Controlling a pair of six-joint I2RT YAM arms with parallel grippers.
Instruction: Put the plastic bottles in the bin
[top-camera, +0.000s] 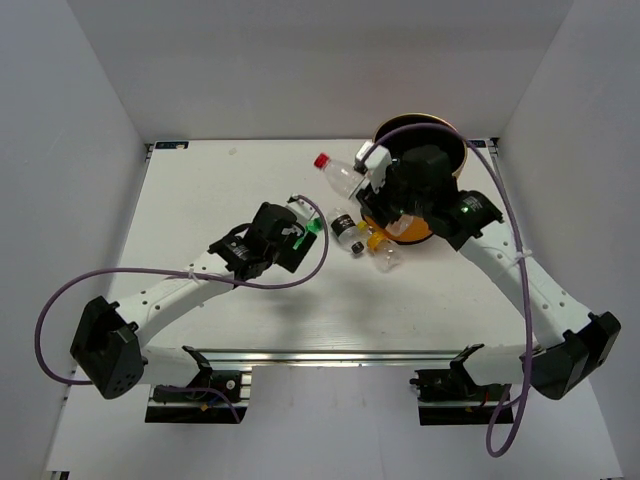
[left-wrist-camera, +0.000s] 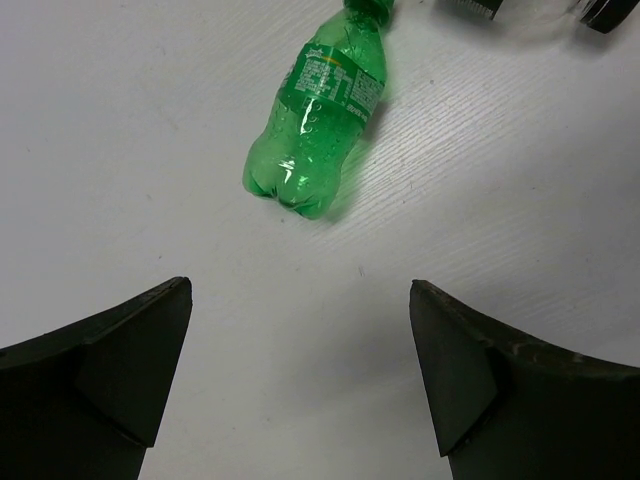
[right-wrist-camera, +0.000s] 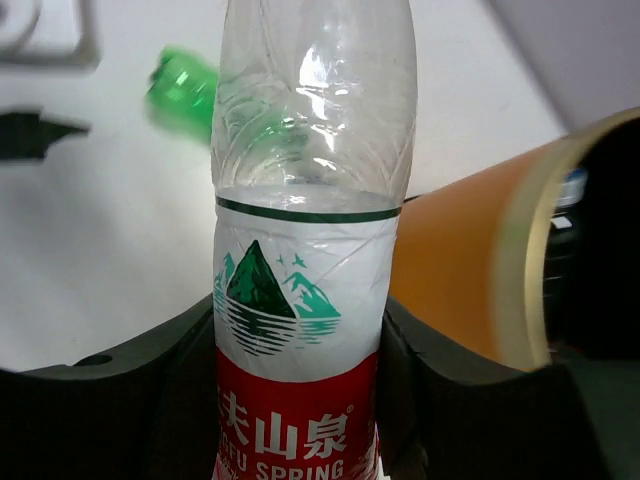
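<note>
My right gripper (top-camera: 362, 180) (right-wrist-camera: 300, 340) is shut on a clear bottle (top-camera: 342, 176) (right-wrist-camera: 305, 250) with a red-and-white label and a red cap, held lifted beside the orange bin (top-camera: 418, 232) (right-wrist-camera: 470, 270). A green bottle (top-camera: 315, 228) (left-wrist-camera: 320, 120) lies on the white table, also blurred in the right wrist view (right-wrist-camera: 180, 95). My left gripper (top-camera: 303, 236) (left-wrist-camera: 300, 300) is open and empty, just short of the green bottle's base. A black-capped bottle (top-camera: 347, 230) and a yellow-capped bottle (top-camera: 380, 247) lie next to the bin.
The bin stands at the back right, partly hidden under my right arm. Parts of one more bottle (left-wrist-camera: 470, 8) (left-wrist-camera: 610, 15) show at the top edge of the left wrist view. White walls enclose the table on three sides.
</note>
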